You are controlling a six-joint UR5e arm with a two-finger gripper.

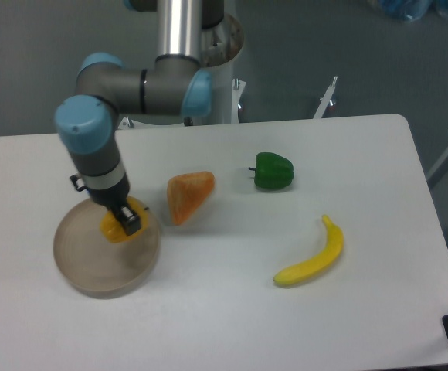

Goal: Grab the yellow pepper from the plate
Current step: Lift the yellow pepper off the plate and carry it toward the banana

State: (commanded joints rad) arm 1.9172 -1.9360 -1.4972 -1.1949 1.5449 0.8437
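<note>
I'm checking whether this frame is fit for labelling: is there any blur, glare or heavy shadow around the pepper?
Fixed camera: soft overall, the gripper and yellow pepper slightly smeared; even lighting, no glare; only faint shadows under the plate and banana.

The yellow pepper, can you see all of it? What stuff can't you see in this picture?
- Yellow pepper: the camera view shows only part of it; the gripper covers its middle.
- Gripper fingers: too small and dark to tell apart.
- Plate: the arm hides part of its far rim.
- Whether the pepper touches the plate: cannot tell.
- Robot arm: cut off by the top edge.
</note>
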